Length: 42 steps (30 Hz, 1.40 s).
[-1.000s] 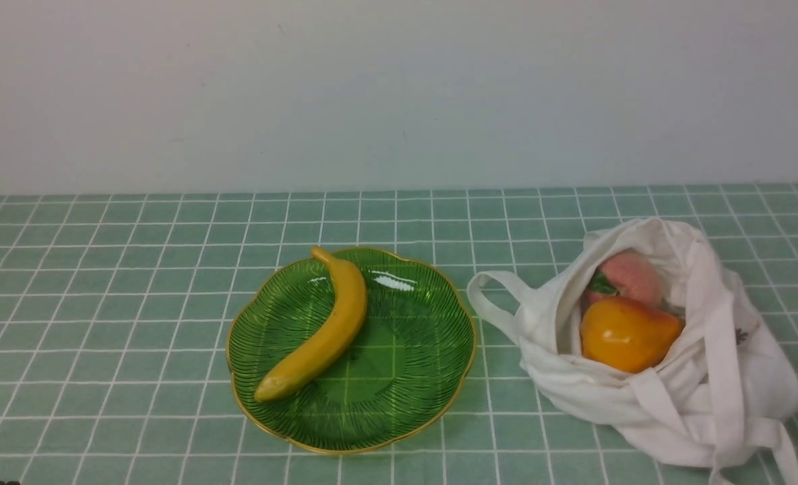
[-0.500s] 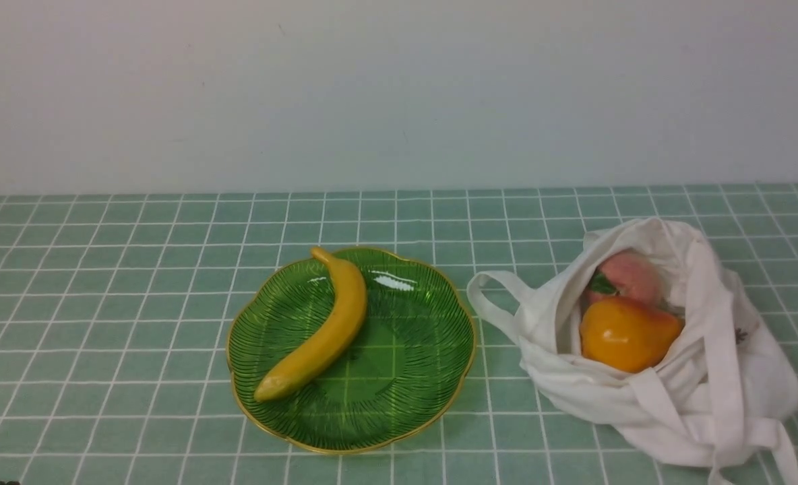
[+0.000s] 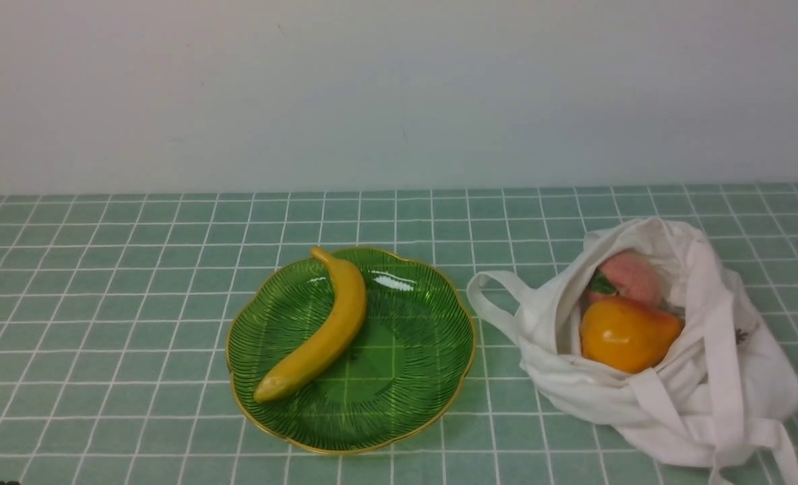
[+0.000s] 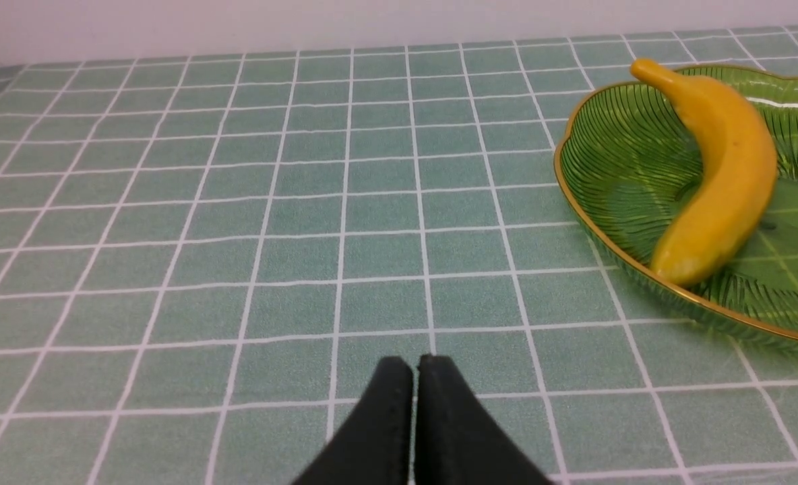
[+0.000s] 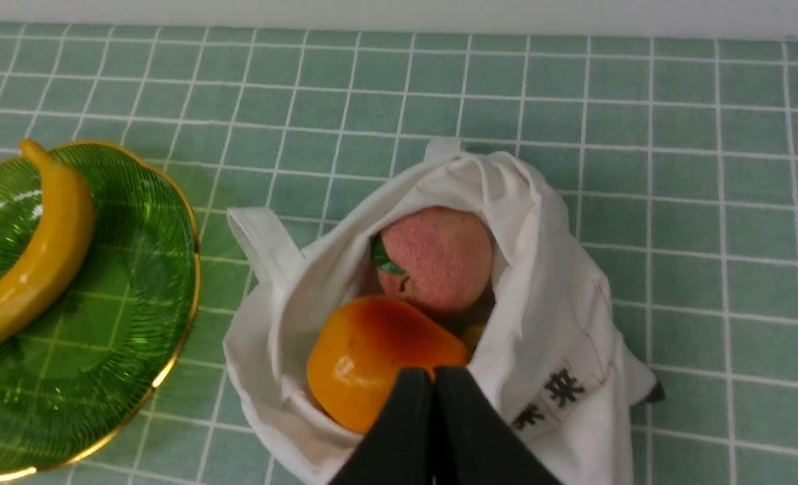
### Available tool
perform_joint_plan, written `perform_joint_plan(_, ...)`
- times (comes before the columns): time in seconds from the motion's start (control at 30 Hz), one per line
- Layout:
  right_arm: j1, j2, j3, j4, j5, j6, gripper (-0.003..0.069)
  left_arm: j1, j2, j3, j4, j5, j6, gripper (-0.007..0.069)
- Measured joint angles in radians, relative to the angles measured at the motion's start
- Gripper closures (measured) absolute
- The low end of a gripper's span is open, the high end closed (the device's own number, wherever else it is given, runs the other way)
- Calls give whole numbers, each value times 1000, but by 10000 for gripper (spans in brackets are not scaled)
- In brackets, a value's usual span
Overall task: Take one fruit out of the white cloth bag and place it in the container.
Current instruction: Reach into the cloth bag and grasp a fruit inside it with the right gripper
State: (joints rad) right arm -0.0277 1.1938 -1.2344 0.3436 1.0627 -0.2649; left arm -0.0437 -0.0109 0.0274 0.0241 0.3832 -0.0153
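Note:
The orange-yellow pear [image 3: 627, 334] lies in the open mouth of the white cloth bag [image 3: 722, 377] on the right of the table, and it shows with a red blush [image 5: 365, 350] in the right wrist view. My right gripper [image 5: 434, 372] is shut with nothing in it and is raised in front of the pear and the bag [image 5: 554, 316]. The green glass plate [image 3: 412, 350] sits left of the bag, rimmed in gold [image 5: 170, 350]. My left gripper [image 4: 416, 360] is shut and empty over bare cloth, apart from the plate [image 4: 615, 175]. Neither gripper shows in the front view.
A yellow banana [image 3: 325, 330] lies across the plate's left half. A pink peach [image 3: 631, 275] with a green leaf rests in the bag behind the pear. The bag's strap loop [image 3: 497, 296] reaches toward the plate. A green checked cloth [image 3: 102, 323] covers the table.

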Motion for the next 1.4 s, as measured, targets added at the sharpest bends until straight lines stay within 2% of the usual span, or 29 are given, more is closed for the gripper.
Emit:
perform_joint_plan(0.1, 45, 59, -23, 48, -10, -64, 637, 0, 0, 0, 0, 0, 0, 632)
perform_joint_plan(0.2, 155, 140, -35, 60, -47, -144, 547, 0, 0, 0, 0, 0, 0, 632)
perform_joint_plan(0.23, 162, 145, -35, 57, -49, -147, 547, 0, 0, 0, 0, 0, 0, 632)
perform_joint_plan(0.27, 217, 185, -35, 19, -65, -155, 485, 0, 0, 0, 0, 0, 0, 632)
perform_joint_plan(0.4, 310, 278, -35, -104, -73, -127, 315, 0, 0, 0, 0, 0, 0, 632)
perform_joint_plan(0.53, 387, 400, -35, -278, -87, -16, 78, 0, 0, 0, 0, 0, 0, 632)
perform_joint_plan(0.67, 421, 481, -35, -404, -92, 88, -13, 0, 0, 0, 0, 0, 0, 632)
perform_joint_plan(0.83, 433, 568, -35, -528, -78, 194, -32, 0, 0, 0, 0, 0, 0, 632)
perform_joint_plan(1.1, 434, 638, -42, -535, -64, 219, -26, 0, 0, 0, 0, 0, 0, 632)
perform_joint_plan(1.3, 434, 661, -50, -544, -60, 275, 77, 0, 0, 0, 0, 0, 0, 632)
perform_joint_plan(1.4, 435, 666, -54, -551, -57, 280, 79, 0, 0, 0, 0, 0, 0, 632)
